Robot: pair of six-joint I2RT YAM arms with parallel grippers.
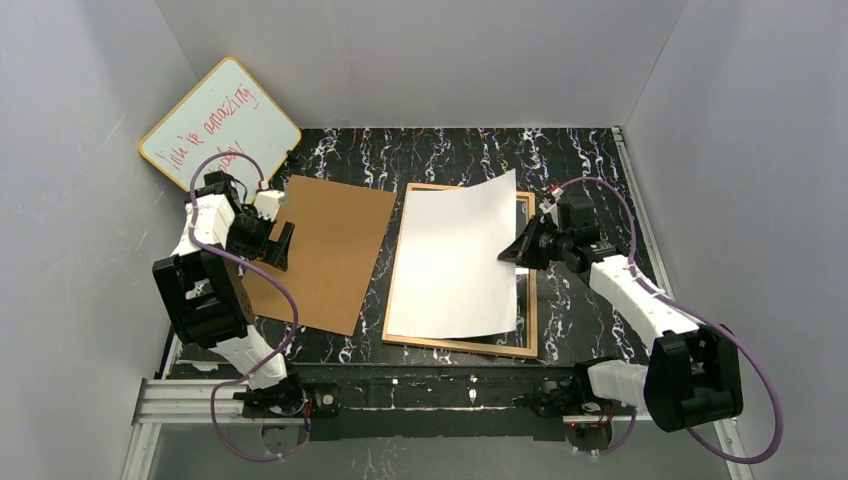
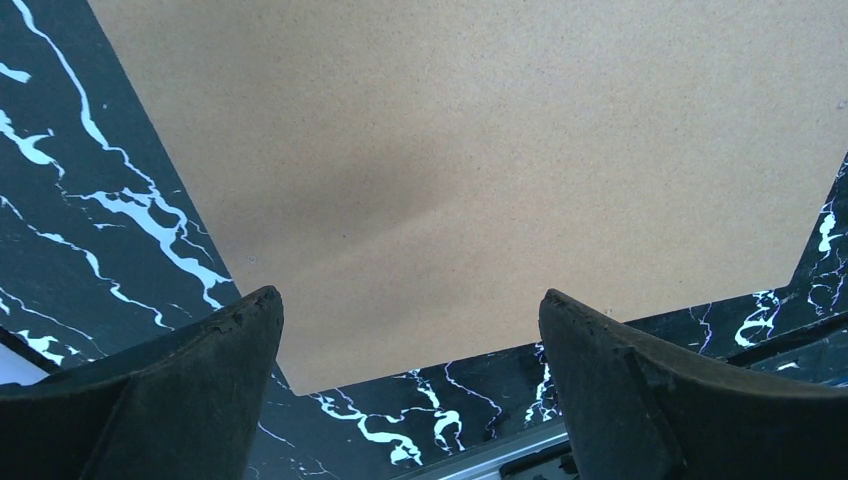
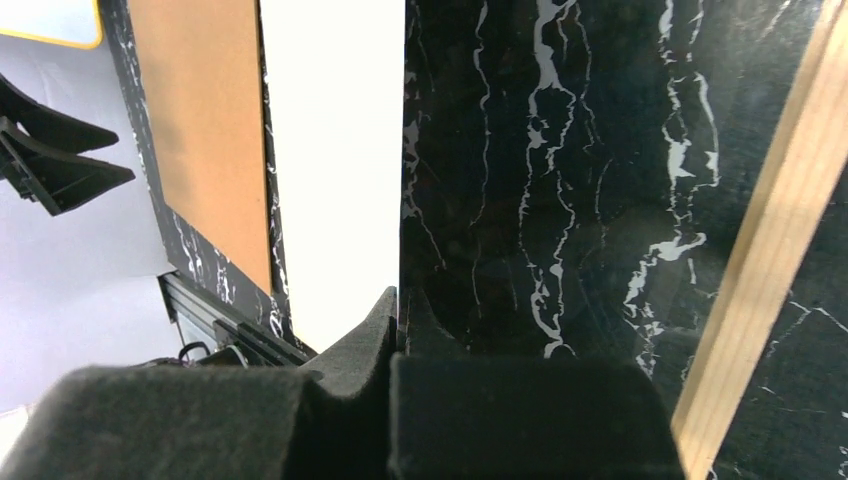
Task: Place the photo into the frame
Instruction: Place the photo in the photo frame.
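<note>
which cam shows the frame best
Top external: the frame shows nearly its whole outline, partly under the photo. Right wrist catches only one wooden side of it; left wrist shows none.

Left jaws wide, right jaws tight

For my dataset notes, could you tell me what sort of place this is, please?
Probably a lab robot booth: plain grey walls box in a black marbled table, and the left arm and right arm are mounted on an aluminium rail.
</note>
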